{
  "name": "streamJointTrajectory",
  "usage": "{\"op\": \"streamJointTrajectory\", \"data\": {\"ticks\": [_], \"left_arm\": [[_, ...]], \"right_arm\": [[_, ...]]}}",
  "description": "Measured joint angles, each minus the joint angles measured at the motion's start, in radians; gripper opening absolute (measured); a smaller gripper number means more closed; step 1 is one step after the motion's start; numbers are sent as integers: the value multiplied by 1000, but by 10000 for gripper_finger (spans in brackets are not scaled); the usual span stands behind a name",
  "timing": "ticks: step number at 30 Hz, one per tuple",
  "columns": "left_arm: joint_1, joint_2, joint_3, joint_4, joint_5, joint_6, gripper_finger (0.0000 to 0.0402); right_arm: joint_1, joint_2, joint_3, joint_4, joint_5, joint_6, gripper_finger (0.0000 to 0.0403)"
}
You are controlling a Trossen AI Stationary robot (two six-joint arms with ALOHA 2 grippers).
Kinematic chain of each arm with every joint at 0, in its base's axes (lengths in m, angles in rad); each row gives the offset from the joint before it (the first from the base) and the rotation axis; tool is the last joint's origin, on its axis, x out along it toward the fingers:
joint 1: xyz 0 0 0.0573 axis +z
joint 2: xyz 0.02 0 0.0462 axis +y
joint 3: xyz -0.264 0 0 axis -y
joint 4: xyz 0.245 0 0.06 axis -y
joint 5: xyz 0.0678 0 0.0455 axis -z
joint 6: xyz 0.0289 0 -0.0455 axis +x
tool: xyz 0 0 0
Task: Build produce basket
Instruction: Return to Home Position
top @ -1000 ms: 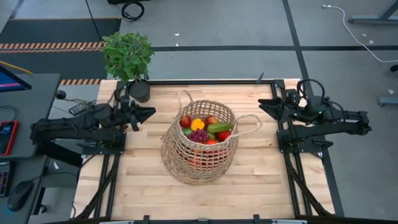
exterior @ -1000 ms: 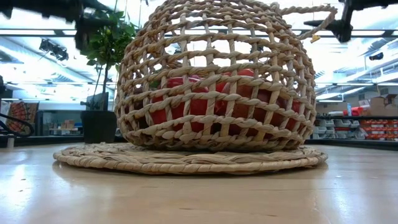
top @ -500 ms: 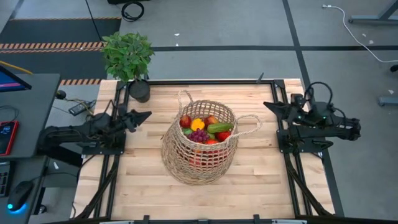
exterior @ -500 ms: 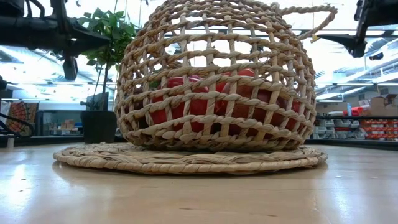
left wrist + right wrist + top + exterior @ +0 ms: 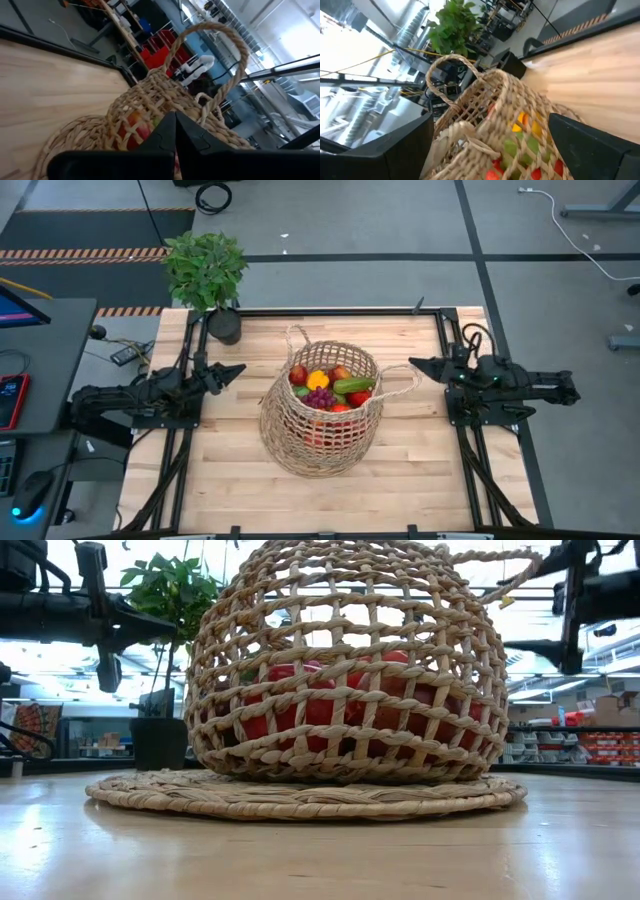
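The tan wicker basket (image 5: 320, 415) stands upright mid-table on a round woven mat (image 5: 300, 795). The produce (image 5: 325, 388) fills it: red apples, a yellow pepper, purple grapes, a green cucumber. My left gripper (image 5: 238, 369) hovers shut to the basket's left, pointing level at it, and shows in its wrist view (image 5: 175, 122). My right gripper (image 5: 415, 365) hovers open to the basket's right. It is close to the basket's right loop handle (image 5: 405, 380), with nothing between its fingers (image 5: 490, 120). In the low view both hang above the table, left gripper (image 5: 180, 628) and right gripper (image 5: 520, 612).
A leafy potted plant (image 5: 205, 268) in a black pot (image 5: 225, 325) stands at the table's far left corner, just behind my left arm. Black frame rails (image 5: 455, 420) run along both side edges. Bare wood (image 5: 330, 495) lies in front of the basket.
Both grippers have come down beside the basket while staying level, and each has rolled a little about its own axis. My left gripper's fingers have closed together. The basket and its produce have stayed where they were.
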Motion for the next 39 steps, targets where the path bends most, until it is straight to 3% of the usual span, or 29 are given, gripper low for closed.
{"op": "streamJointTrajectory", "data": {"ticks": [8, 14, 16, 18, 21, 26, 32, 35, 39], "left_arm": [[0, 0, 0, 7, 0, -1, 20], [0, 1, 0, -21, 1, 5, 21], [0, 2, 0, -30, 1, 39, 19], [0, 2, 0, -34, 2, 138, 16], [0, 1, 0, -36, 83, 143, 17], [0, 7, 0, -54, 162, 239, 26], [0, 8, 0, -56, 177, 281, 27], [0, 8, -1, -51, 177, 302, 22], [0, 8, -1, -45, 177, 289, 19]], "right_arm": [[0, -2, -137, 170, -14, 76, 396], [0, 3, -188, 187, -58, 55, 396], [0, 9, -188, 187, -85, -97, 396], [0, 13, -188, 185, -103, -357, 396], [0, 15, -188, 192, -104, -631, 396], [-1, 15, -189, 274, -52, -842, 396], [-3, 15, -189, 333, -37, -931, 396], [-3, 14, -189, 345, 47, -972, 396], [-3, 14, -189, 342, 338, -996, 396]]}}
